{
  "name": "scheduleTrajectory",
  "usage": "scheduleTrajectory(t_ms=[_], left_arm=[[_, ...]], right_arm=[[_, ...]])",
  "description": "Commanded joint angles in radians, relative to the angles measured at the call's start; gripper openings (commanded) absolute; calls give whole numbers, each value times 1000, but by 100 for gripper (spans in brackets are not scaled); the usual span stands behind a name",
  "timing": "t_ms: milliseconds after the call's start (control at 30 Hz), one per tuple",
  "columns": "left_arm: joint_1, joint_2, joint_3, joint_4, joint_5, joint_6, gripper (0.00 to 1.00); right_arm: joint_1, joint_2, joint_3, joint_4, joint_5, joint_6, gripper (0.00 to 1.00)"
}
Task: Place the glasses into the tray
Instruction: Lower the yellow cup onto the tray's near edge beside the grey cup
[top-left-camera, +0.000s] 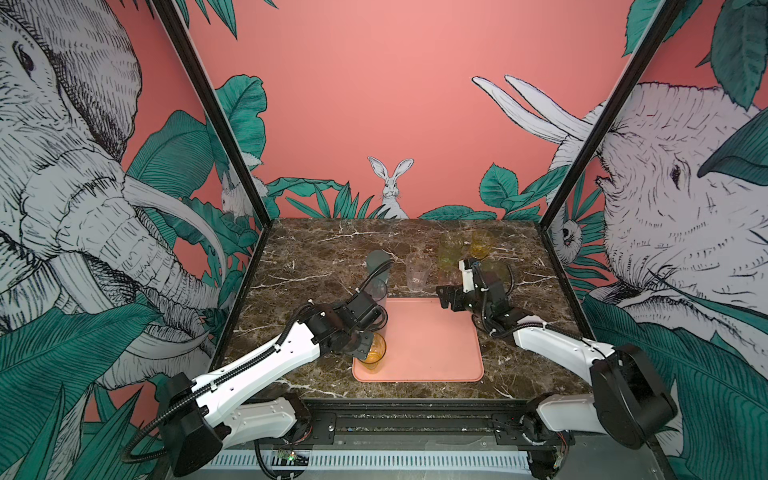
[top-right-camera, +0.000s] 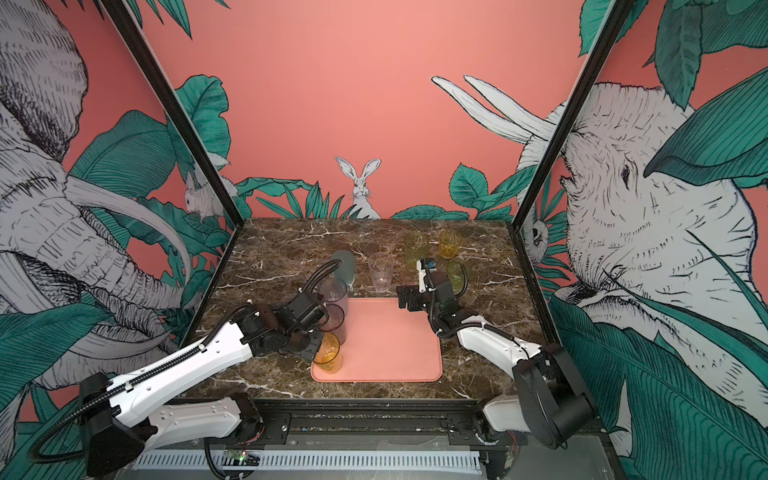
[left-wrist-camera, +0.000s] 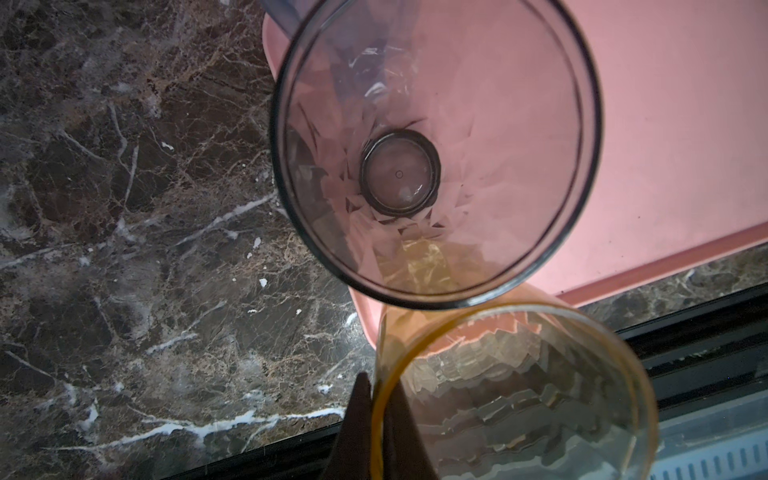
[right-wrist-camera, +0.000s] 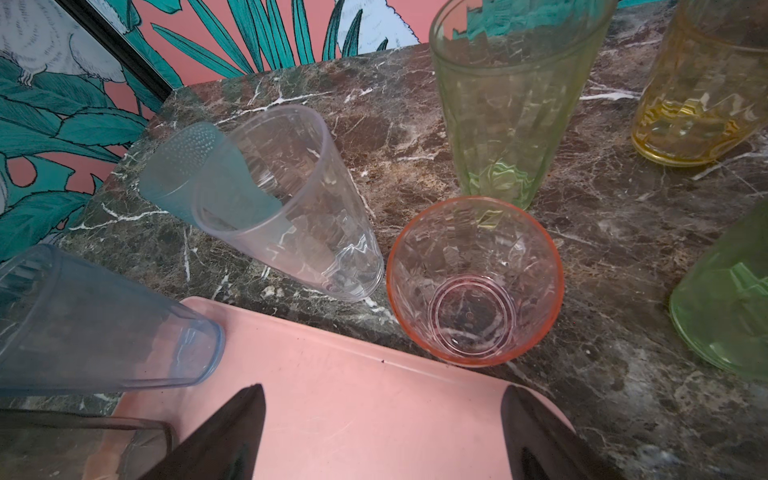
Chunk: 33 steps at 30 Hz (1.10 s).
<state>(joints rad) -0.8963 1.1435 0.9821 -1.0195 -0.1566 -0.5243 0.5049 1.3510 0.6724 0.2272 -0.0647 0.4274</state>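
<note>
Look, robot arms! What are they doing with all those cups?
They're putting glasses into the pink tray. The left gripper is shut on the rim of an amber glass at the tray's near left corner. A smoky grey glass and a bluish glass stand behind it along the tray's left side. The right gripper is open and empty above the tray's far edge. A clear glass, a pink glass and several more stand on the marble table beyond.

Dark brown, white-veined marble surface (top-left-camera: 316, 257). Resting directly on it: salmon-pink tray (top-left-camera: 436, 353) near the front edge. Behind the tray, upright: teal-grey glass (top-left-camera: 376, 259), clear glass (top-left-camera: 417, 272), pink glass (right-wrist-camera: 473, 282), tall green glass (top-left-camera: 449, 249), short green glass (right-wrist-camera: 727, 316), far amber glass (top-left-camera: 482, 243).
</note>
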Motion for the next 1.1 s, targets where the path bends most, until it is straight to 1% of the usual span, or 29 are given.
scheduleTrajectory(t_ms=[0, 433, 533, 900, 967, 1067], left_arm=[[-4, 5, 26, -4, -18, -17, 0], [-3, 31, 29, -8, -10, -7, 0], [-4, 30, 35, -20, -17, -6, 6], [-4, 31, 57, -45, -25, -3, 13], [-3, 29, 65, -51, -25, -2, 16], [-4, 22, 73, -60, -30, -3, 23]], right_arm=[[-3, 11, 23, 24, -3, 8, 91], [-2, 15, 25, 23, -7, 10, 91], [-3, 16, 26, 21, -7, 10, 91], [-2, 19, 29, 20, -9, 11, 91], [-2, 20, 29, 20, -8, 11, 91], [-3, 19, 29, 19, -8, 12, 91]])
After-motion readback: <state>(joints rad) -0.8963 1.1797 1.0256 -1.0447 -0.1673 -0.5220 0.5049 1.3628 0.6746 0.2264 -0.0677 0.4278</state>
